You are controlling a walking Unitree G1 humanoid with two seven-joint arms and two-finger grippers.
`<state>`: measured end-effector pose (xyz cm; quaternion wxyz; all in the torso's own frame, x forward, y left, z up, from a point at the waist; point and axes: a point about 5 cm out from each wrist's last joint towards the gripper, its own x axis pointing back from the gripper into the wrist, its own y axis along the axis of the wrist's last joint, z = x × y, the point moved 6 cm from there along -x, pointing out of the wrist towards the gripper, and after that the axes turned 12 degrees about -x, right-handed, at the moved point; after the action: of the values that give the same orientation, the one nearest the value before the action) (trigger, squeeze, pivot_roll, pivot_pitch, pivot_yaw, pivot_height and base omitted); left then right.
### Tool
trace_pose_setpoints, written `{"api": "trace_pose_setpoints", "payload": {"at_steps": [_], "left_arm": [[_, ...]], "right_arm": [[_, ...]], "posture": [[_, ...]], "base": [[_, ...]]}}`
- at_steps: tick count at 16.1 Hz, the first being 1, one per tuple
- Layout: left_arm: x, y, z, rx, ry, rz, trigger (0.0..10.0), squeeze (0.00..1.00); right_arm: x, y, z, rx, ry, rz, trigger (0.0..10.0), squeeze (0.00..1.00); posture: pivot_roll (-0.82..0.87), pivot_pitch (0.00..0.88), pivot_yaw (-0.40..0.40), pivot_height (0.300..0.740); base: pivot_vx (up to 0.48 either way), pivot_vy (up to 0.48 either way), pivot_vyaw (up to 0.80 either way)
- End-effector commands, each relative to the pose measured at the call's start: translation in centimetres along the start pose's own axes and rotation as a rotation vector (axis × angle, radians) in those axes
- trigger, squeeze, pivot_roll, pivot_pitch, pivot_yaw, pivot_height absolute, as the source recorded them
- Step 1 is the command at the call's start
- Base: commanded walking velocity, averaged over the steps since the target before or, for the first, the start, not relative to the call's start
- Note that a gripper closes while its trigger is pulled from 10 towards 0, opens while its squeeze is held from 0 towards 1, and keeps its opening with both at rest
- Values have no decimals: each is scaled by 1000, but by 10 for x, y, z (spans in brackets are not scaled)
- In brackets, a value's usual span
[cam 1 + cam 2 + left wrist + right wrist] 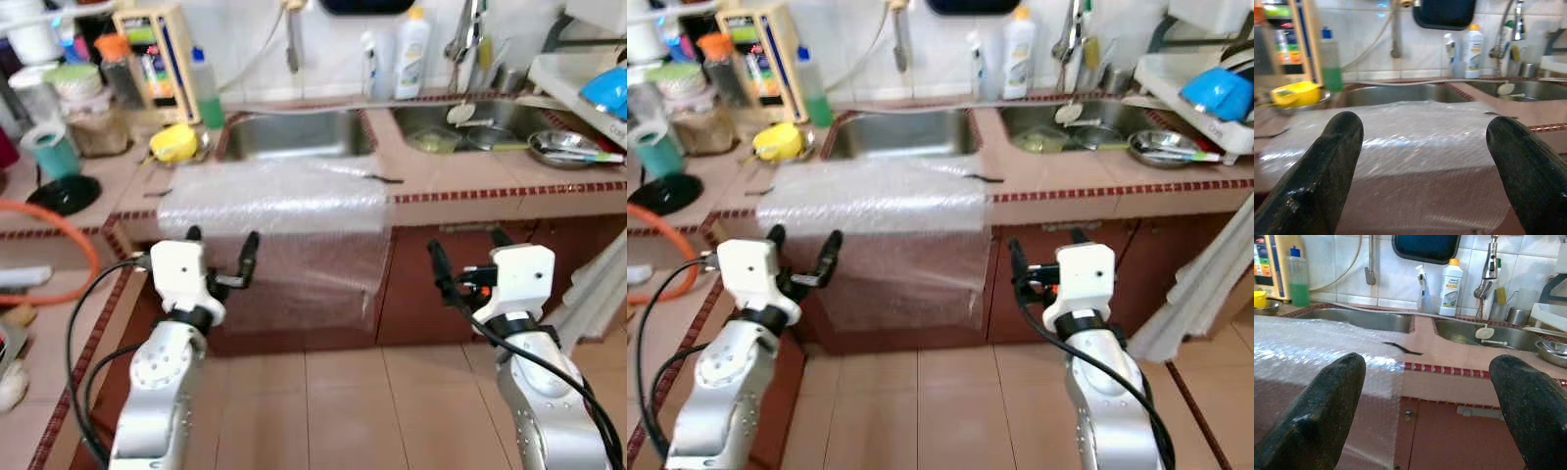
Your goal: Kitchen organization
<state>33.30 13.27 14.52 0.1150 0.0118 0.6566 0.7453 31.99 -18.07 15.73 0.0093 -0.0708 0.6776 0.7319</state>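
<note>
Clear bubble wrap [274, 211] is being seen draped over the desk [470, 191] edge, its long axis running left-right. The left tool [220, 257], spread, is being held nearest, just before it; the right tool [468, 262], also spread, further right.

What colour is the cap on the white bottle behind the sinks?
Orange, on the white bottle; clearest in the right wrist view.

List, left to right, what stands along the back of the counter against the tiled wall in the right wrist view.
Green liquid bottle → hanging hose → spray bottle → white detergent bottle → faucet → metal cup.
</note>
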Motion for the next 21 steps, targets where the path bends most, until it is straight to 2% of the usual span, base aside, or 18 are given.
{"api": "trace_pose_setpoints", "payload": {"at_steps": [1,10,14,21], "left_arm": [[-1,1,0,-1,-2,0,10000,0],[-1,-2,-1,-4,-10,13,10000,0],[-1,-8,-2,2,-1,41,10000,0],[-1,-10,-5,8,0,46,10000,0]], "right_arm": [[0,6,-2,10,-3,-15,10000,0],[-3,9,-2,-5,-5,-31,10000,0],[-4,7,-2,-13,-18,-13,10000,0],[-8,10,-4,1,-15,-18,10000,0]], "posture": [[-49,0,62,740],[-49,0,67,740],[-48,0,65,740],[-54,0,57,740]], "base": [[454,0,0],[450,0,0],[0,0,-106],[0,0,-800]]}}
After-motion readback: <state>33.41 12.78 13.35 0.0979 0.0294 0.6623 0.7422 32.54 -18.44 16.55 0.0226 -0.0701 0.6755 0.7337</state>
